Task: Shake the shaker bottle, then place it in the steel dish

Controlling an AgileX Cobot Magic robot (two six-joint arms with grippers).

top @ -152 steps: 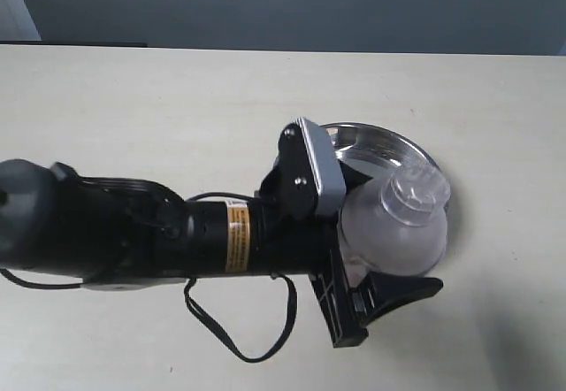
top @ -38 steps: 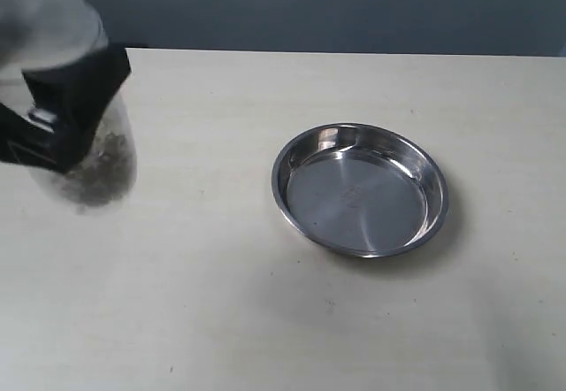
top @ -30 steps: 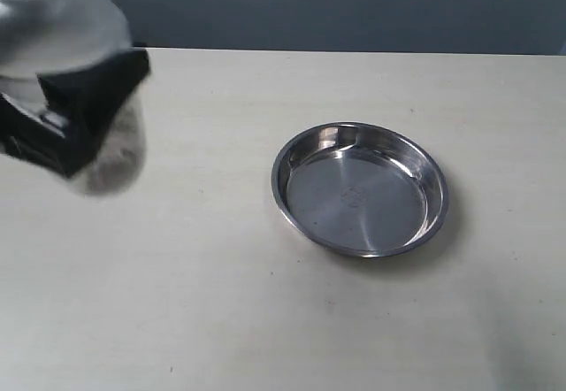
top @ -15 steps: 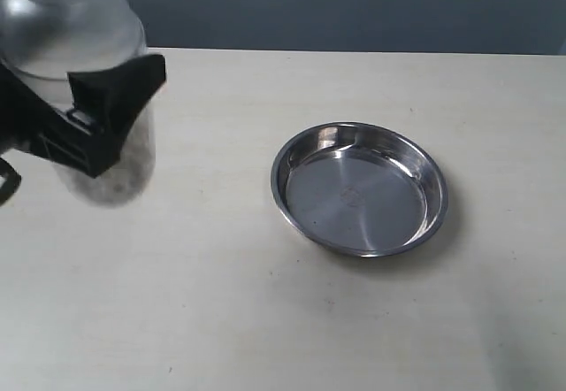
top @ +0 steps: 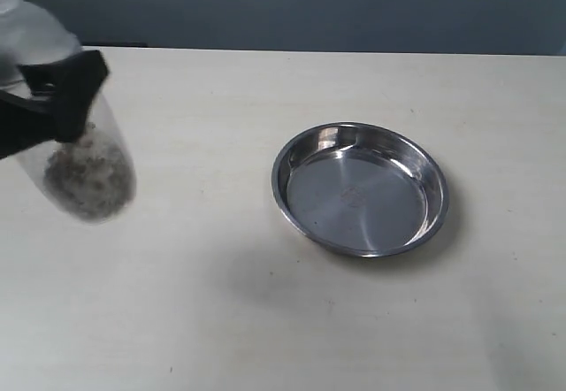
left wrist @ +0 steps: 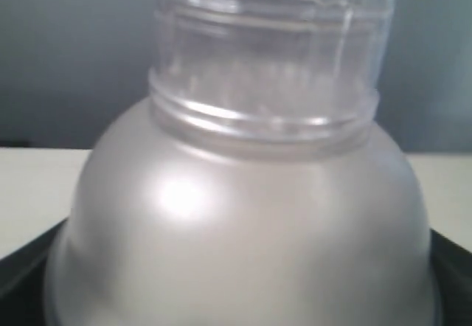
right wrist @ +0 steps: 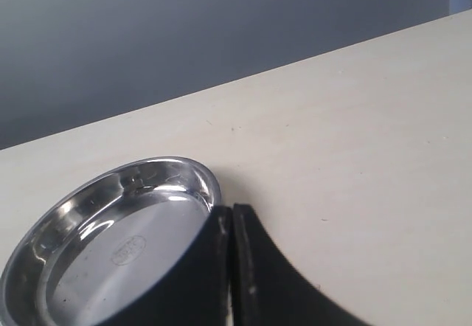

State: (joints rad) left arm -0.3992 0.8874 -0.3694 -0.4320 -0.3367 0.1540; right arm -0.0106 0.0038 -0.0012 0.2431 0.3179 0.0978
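Left gripper [top: 64,99] pinches the shaker bottle [top: 88,174] aloft; we judge shaking underway; the steel dish [top: 359,187], well aside, sits empty.

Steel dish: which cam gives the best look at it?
Exterior view: the steel dish sits whole, empty and unobstructed. The right wrist view catches only part of it, cropped by the frame, with the shut right gripper in front. The left wrist view shows none of it, just the shaker bottle.
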